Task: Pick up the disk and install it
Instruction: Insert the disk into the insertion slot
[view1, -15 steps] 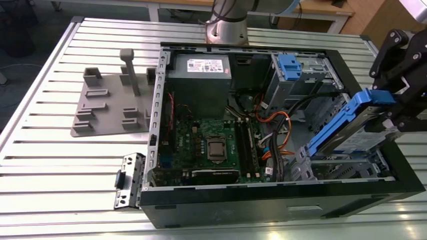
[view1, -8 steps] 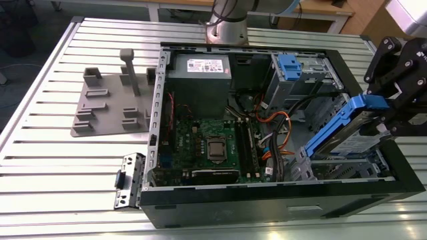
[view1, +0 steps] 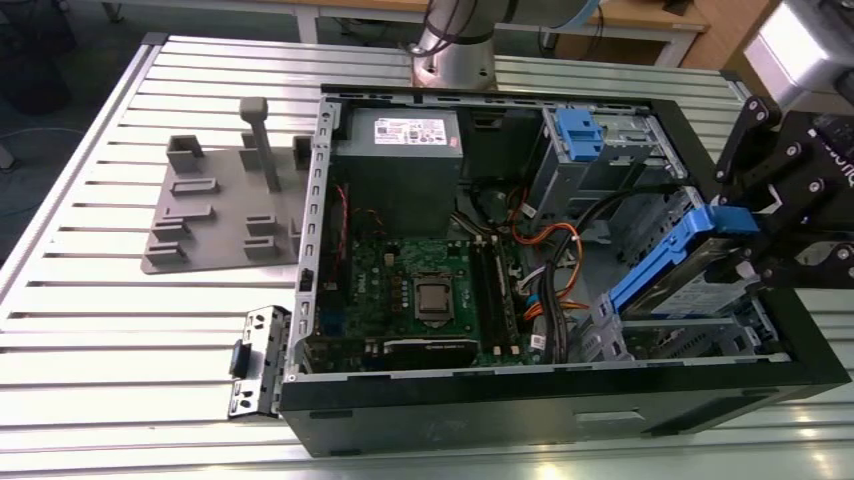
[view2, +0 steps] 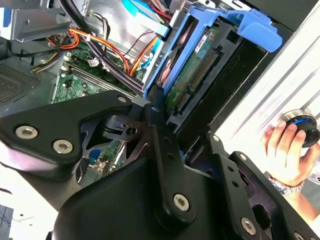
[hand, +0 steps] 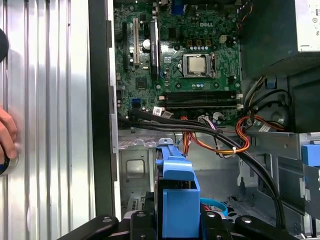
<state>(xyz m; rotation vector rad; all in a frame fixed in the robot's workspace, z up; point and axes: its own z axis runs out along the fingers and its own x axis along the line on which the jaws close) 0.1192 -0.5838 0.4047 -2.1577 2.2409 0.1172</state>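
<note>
At the right of the exterior view the claw (view1: 754, 235) pinches the disk (view1: 681, 265) by its blue frame. The disk hangs tilted, its long axis slanting down and leftward into the open case (view1: 561, 385), just above the drive bay (view1: 694, 335).
</note>
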